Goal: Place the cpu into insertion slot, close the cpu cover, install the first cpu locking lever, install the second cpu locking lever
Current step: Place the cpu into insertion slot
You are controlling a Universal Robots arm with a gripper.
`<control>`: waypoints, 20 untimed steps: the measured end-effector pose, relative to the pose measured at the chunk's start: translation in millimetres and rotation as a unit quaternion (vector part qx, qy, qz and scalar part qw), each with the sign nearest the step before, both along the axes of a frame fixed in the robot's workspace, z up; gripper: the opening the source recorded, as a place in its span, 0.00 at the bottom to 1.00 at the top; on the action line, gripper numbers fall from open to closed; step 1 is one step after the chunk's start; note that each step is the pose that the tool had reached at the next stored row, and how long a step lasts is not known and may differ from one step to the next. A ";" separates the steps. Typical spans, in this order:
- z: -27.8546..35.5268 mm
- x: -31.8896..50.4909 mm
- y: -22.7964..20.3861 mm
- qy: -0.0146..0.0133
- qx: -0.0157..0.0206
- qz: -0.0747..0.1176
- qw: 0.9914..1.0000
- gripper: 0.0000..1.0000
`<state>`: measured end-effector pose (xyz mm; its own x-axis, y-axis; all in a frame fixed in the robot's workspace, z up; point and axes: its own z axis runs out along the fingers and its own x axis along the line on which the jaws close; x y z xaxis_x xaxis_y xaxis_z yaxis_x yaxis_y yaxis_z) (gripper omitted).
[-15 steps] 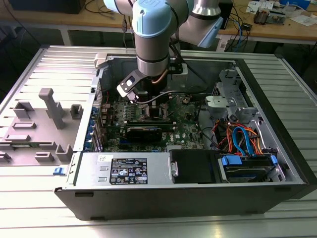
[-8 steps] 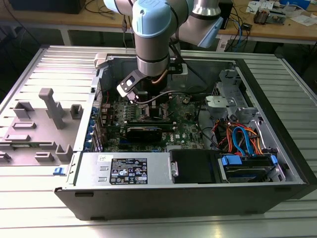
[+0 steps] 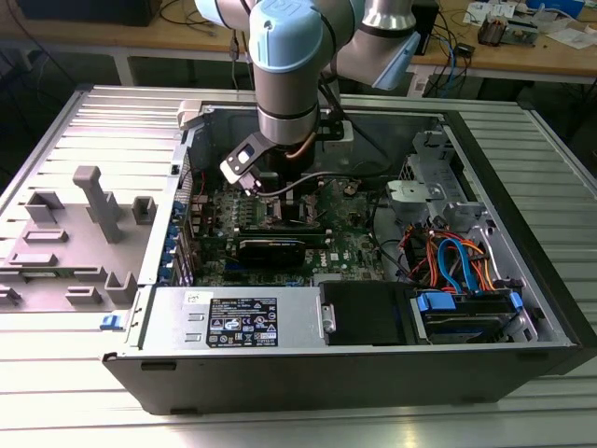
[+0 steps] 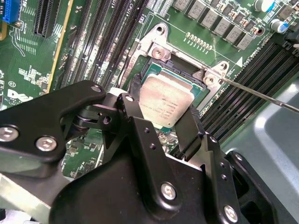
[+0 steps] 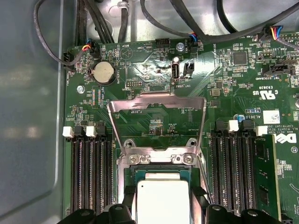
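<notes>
The cpu [image 4: 164, 99], a silver-topped square chip, sits between my gripper's [image 4: 160, 108] black fingers [image 4: 132, 114], which press on two opposite edges. It hovers at or just inside the insertion slot [image 4: 156, 70], a dark socket with a silvery rim; whether it is seated I cannot tell. In the first wrist view the cpu [image 5: 161, 196] is over the insertion slot [image 5: 156, 159], and the cpu cover [image 5: 187, 103] stands flipped open behind it. A thin locking lever [image 4: 261, 95] sticks out sideways, unlatched. In the exterior view my gripper [image 3: 280, 191] reaches down onto the green board [image 3: 350, 238].
Long black memory slots [image 5: 91, 172] flank the socket on both sides. A power supply [image 3: 238, 317] and a drive bay with orange and blue cables [image 3: 457, 261] line the case. A grey fixture tray [image 3: 75, 243] lies at the exterior view's left.
</notes>
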<state>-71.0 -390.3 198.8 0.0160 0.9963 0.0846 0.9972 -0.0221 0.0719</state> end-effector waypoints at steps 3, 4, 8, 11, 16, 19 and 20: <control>-0.1 0.0 0.0 0.000 0.000 0.002 1.000 0.55; -0.2 0.0 0.0 0.000 0.000 0.002 1.000 0.55; -2.6 0.0 0.0 0.000 0.000 0.002 1.000 0.55; -3.2 0.1 0.0 0.000 0.000 0.002 1.000 0.55; -3.2 0.1 0.0 0.000 0.000 0.002 1.000 0.55; -3.7 0.2 0.3 0.000 0.001 0.002 1.000 0.56; -3.5 0.1 0.2 0.000 0.000 0.002 1.000 0.60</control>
